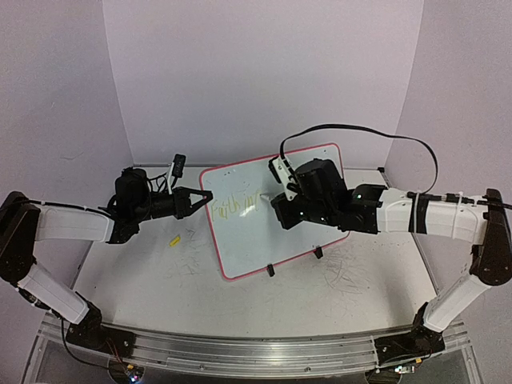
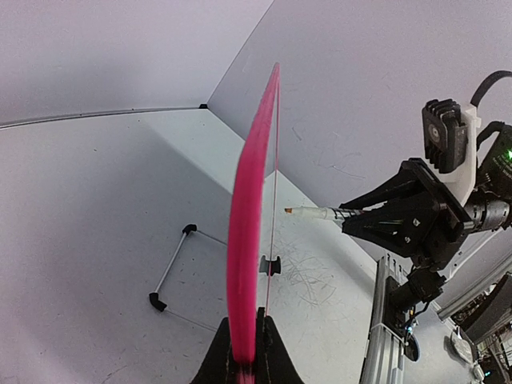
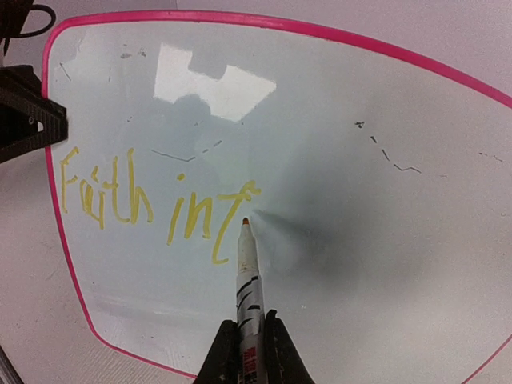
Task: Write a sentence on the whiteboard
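The whiteboard (image 1: 264, 216) stands tilted on the table, white with a pink rim and black clip feet. My left gripper (image 1: 205, 202) is shut on its left edge; the left wrist view shows the rim (image 2: 244, 240) edge-on between the jaws (image 2: 242, 352). My right gripper (image 1: 282, 200) is shut on a white marker (image 3: 249, 296) with an orange tip. The tip sits just right of the last yellow stroke, close to the board. The sentence (image 3: 152, 204) reads "Faith int" in yellow on the board's left half. The marker also shows in the left wrist view (image 2: 316, 214).
Grey scribble marks (image 1: 352, 276) cover the table in front of the board. A small yellow piece (image 1: 174, 240) lies on the table by the left arm. A silver wire stand (image 2: 172, 268) lies behind the board. Walls close the back and sides.
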You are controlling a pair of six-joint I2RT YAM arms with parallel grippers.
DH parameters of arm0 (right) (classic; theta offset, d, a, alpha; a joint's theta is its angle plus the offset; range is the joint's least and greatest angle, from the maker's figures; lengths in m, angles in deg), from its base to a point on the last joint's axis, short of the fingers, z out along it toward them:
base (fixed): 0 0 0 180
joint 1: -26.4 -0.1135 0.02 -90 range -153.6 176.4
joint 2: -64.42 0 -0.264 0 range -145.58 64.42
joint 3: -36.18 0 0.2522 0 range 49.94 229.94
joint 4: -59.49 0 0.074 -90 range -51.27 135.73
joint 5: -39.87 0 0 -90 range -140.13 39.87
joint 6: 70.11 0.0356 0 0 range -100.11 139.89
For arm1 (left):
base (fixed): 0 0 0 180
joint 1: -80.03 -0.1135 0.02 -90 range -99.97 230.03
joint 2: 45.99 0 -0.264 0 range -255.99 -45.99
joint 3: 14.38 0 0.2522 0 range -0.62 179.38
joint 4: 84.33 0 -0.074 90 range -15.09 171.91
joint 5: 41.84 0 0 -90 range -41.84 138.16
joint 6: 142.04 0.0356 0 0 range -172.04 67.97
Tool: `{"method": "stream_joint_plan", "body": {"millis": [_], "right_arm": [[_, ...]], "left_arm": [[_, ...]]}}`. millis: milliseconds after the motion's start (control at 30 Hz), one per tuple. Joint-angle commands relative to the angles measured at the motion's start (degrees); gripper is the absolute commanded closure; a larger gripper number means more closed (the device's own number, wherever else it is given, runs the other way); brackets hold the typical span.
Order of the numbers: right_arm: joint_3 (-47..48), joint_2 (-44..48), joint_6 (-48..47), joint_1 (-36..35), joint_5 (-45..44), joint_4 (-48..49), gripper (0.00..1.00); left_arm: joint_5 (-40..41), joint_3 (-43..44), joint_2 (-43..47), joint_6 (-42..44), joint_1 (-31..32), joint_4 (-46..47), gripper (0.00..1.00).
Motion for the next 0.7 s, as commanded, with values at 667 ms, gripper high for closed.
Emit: {"method": "stream_joint_plan", "body": {"millis": [667], "right_arm": [[1.6,-2.1,-0.1,1.7,2.3,2.7,1.0]], "left_arm": [[1.7,0.2,0.9,3.3,-0.1,-1.6,1.0]]}}
